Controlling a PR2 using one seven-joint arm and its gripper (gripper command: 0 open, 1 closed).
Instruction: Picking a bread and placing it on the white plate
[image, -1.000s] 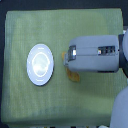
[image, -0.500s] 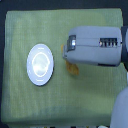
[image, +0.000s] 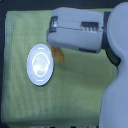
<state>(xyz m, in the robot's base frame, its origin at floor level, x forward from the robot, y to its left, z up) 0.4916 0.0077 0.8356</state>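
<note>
The white plate (image: 40, 63) lies on the cloth at the exterior view's left, round and glossy. Just past its upper right rim, a small orange piece of the bread (image: 59, 53) pokes out from under the large grey gripper (image: 55, 46). The gripper's housing covers the rest of the loaf and its own fingers. The bread sits at the gripper's tip and stays with it, so the gripper looks shut on it. The loaf is beside the plate's rim, not over its middle.
A yellow-green cloth (image: 75, 95) covers the table, with dark borders at its top and bottom edges. The robot's pale arm (image: 117, 85) fills the exterior view's right side from top to bottom.
The gripper has moved toward the exterior view's left and upward, nearer the plate. The orange bread travelled with it. The plate stayed put.
</note>
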